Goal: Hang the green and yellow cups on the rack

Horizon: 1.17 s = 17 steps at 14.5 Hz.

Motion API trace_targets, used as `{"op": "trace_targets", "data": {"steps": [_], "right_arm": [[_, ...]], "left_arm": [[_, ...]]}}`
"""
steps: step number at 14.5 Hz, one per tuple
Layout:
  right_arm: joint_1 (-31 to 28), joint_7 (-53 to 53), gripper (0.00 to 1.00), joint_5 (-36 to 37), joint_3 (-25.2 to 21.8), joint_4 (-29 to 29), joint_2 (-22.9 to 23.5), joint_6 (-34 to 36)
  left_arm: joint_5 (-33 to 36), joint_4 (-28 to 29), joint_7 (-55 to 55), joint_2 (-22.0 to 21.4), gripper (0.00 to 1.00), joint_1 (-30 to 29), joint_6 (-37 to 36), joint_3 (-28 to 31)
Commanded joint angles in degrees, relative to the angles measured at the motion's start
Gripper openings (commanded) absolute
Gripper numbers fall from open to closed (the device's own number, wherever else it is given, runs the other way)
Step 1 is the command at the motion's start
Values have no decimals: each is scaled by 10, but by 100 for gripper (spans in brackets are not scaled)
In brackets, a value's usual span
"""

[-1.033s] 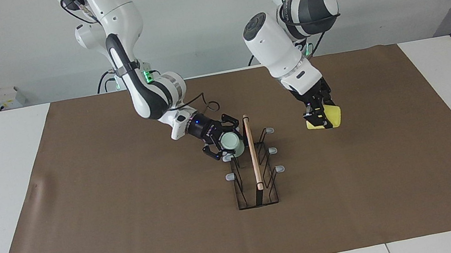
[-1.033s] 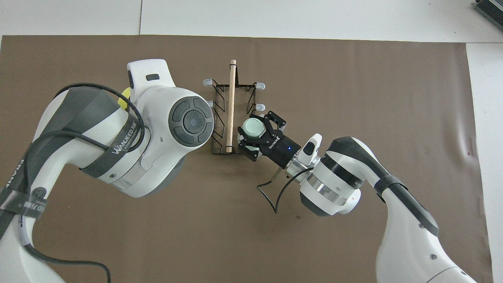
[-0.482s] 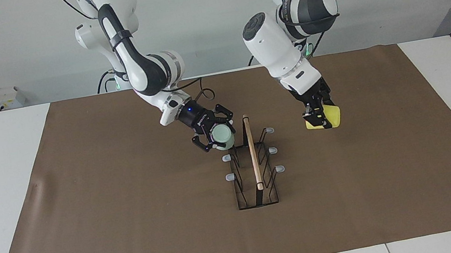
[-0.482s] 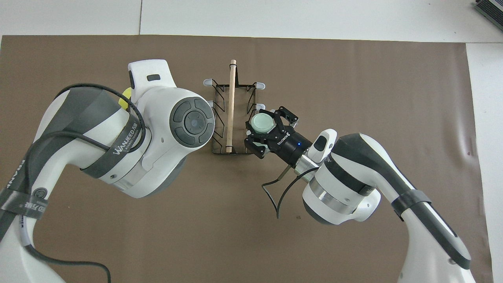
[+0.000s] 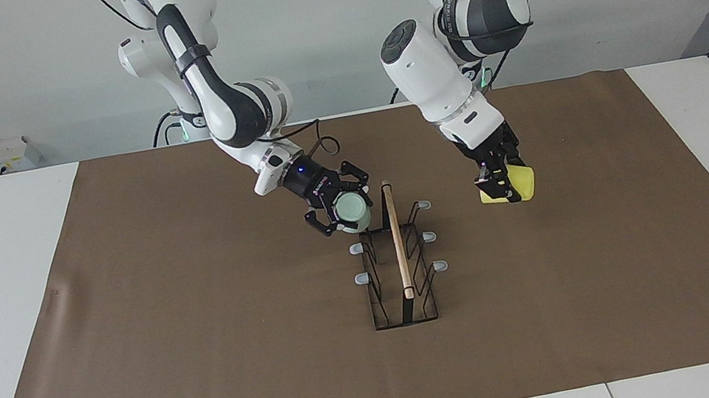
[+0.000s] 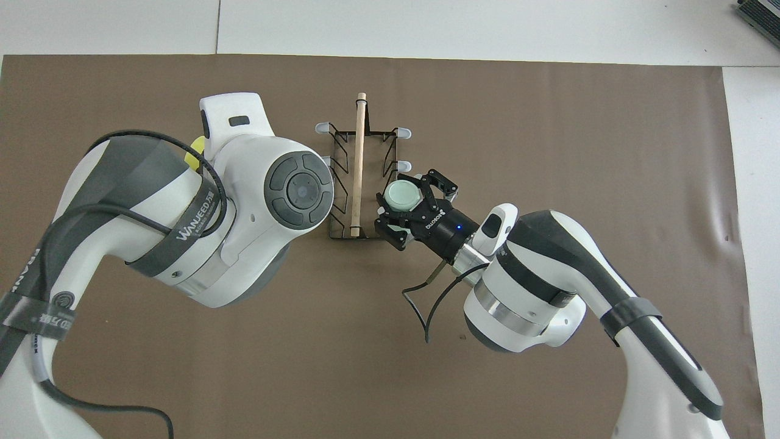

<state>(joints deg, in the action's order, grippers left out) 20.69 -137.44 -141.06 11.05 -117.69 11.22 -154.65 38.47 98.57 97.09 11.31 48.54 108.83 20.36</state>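
Facing view, left to right. Right end effector (image 5: pixel 341 212), centre-left of frame, clenched on the green cup (image 5: pixel 352 210). Cup is upside down, tilted a little, closed base toward this camera, mouth turned toward the rack (image 5: pixel 398 263); it hangs just above the rack's upper-left prong. Likely held this way so the open end can slide over a prong tip.

Rack stands mid-frame on the brown mat (image 5: pixel 168 331), rod (image 5: pixel 397 242) running up-down the frame. Prongs angle outward and up, presumably so a cup stays put once dropped on.

Left end effector (image 5: pixel 502 183), right of centre, gripping the yellow cup (image 5: pixel 516 185) at its rim, well above the mat and apart from the rack. Probably waiting its turn.

Count: cups two, one per end effector, none hung. Rack one. Prongs: five grey tips visible, two on the frame's left side, three on the right; the green cup hides where a sixth would be. Arms two.
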Motion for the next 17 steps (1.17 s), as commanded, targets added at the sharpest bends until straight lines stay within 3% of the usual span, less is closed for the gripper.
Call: {"op": "trace_targets", "data": {"steps": [1, 3, 6, 13, 14, 15, 17], "right_arm": [[9, 16, 0, -2, 3, -3, 1, -12], [8, 8, 0, -4, 2, -7, 7, 7], [-5, -44, 0, -47, 2, -19, 40, 93], [1, -51, 0, -62, 2, -20, 42, 77], [1, -51, 88, -63, 2, -19, 42, 74], [1, -51, 100, -63, 2, -19, 42, 74], [2, -49, 100, -63, 2, -17, 42, 69]], "left_arm": [[15, 16, 14, -13, 0, 11, 0, 6], [15, 16, 14, -13, 0, 11, 0, 6], [15, 16, 14, -13, 0, 11, 0, 6], [15, 17, 14, -13, 0, 11, 0, 6], [15, 17, 14, -14, 0, 11, 0, 6], [15, 17, 14, -14, 0, 11, 0, 6], [15, 17, 14, -14, 0, 11, 0, 6]]}}
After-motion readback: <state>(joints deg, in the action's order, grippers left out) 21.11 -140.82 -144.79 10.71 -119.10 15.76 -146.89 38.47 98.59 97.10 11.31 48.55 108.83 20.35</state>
